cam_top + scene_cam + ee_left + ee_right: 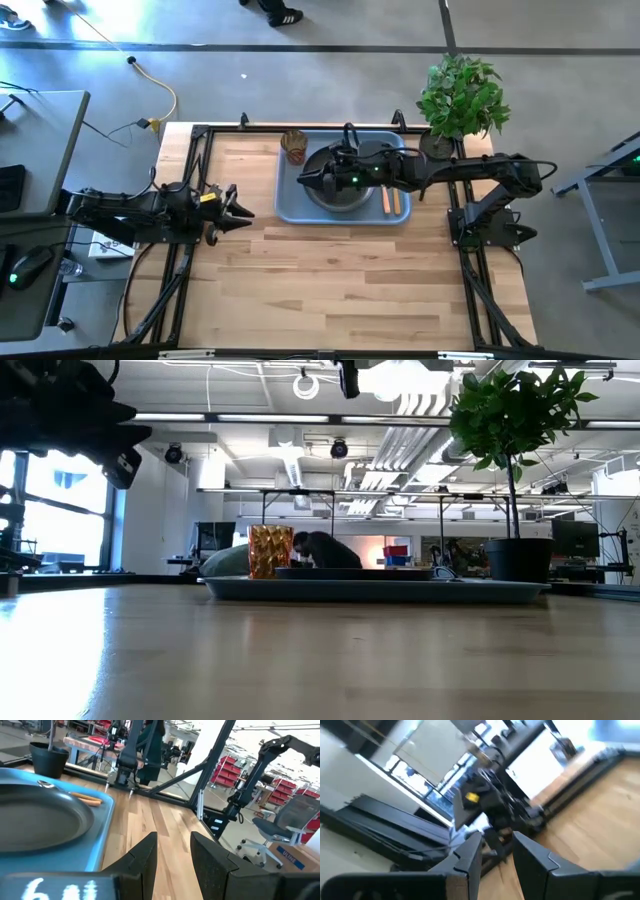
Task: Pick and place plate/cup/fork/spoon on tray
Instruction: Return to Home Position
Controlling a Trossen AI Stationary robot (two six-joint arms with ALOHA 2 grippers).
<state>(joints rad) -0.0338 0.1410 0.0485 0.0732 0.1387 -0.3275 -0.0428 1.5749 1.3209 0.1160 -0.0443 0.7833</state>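
The light blue-grey tray [285,205] lies at the table's far middle. The dark plate [340,200] rests on it, and also shows in the left wrist view [35,820]. The amber cup [295,147] stands upright in the tray's far left corner. The fork's orange handle [391,200] lies on the tray right of the plate. A shiny spoon bowl [45,783] shows at the plate's right rim; my right arm hides it from above. My right gripper [303,180] is open and empty over the tray's left part, pointing left. My left gripper [243,208] is open and empty left of the tray.
A potted plant [460,100] stands at the far right corner, just beyond the tray. Black frame rails run along the table's left [190,250] and right [470,270] sides. Bare wood [340,290] spreads from the tray to the near edge.
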